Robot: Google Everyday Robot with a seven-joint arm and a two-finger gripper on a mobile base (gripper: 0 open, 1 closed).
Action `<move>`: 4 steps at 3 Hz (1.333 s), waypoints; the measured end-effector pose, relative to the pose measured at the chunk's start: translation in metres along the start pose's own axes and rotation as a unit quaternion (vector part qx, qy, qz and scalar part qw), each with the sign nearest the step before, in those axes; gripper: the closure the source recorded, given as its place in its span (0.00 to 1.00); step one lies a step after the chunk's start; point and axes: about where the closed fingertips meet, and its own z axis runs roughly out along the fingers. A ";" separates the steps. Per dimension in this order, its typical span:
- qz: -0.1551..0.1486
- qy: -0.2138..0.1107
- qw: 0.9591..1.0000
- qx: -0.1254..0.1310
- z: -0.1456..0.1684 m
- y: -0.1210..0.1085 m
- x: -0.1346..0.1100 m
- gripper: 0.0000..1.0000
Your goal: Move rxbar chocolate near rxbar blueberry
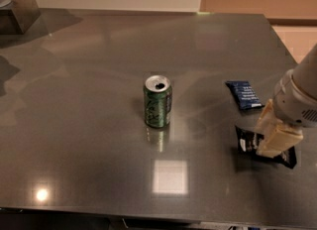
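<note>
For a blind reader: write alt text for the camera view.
The gripper is down over the rxbar chocolate at the front right of the grey table; the dark-blue rxbar blueberry lies behind it, and an opened green can stands mid-table.
</note>
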 end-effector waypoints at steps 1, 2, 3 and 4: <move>0.041 -0.003 0.999 0.023 -0.017 -0.044 0.008 1.00; 0.068 -0.013 0.997 0.046 -0.032 -0.081 0.014 1.00; 0.091 -0.023 0.994 0.058 -0.038 -0.109 0.021 0.82; 0.110 -0.032 0.991 0.062 -0.038 -0.123 0.026 0.59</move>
